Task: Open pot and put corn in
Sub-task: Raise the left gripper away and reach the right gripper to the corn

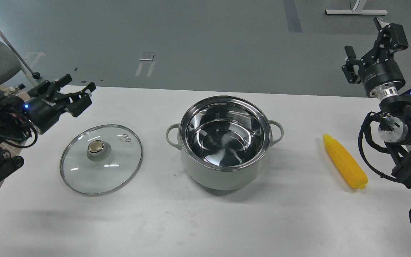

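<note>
The pot (224, 142) in front of me has a mirror-bright steel inside and rim, with a matt pale grey-green outside. Its lid (101, 159) is clear glass with a shiny metal rim and a brassy knob. The corn (344, 166) looks like bumpy yellow plastic. The table (205, 221) is matt white and faintly scuffed.

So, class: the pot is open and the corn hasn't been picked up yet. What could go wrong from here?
1. The corn lies close under the right arm, so the right end effector must fold back awkwardly and may nudge it away.
2. The cob looks shorter than the pot is wide, but it could still catch on the rim.
</note>
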Tool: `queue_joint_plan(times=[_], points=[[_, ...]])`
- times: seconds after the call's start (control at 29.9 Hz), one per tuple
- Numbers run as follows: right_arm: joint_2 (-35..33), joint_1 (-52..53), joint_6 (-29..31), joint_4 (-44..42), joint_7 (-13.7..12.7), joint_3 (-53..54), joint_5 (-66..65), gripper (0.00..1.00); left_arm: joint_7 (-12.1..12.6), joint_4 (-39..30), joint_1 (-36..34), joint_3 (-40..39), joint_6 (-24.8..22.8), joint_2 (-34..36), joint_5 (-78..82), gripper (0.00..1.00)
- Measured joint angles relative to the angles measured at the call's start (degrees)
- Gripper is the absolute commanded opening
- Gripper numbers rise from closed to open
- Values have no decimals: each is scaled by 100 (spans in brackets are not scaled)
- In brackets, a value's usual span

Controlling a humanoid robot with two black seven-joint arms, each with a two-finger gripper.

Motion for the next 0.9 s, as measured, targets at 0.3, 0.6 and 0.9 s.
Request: queue_joint_plan(times=[0.3, 0.6, 0.9], points=[[-654, 658, 27, 338, 0, -1285, -220, 100, -1, -350, -1762, -61, -1970, -125, -3461, 90], [-1993, 1502, 5, 1617, 1, -3338, -1955, 100, -1, -339, -2117, -216, -4073, -464, -6586, 92], [-3480, 1888, -103, 2865, 1, -4753, -5313, 100, -1, -233, -1975, -425, -4313, -996, -7038, 93]])
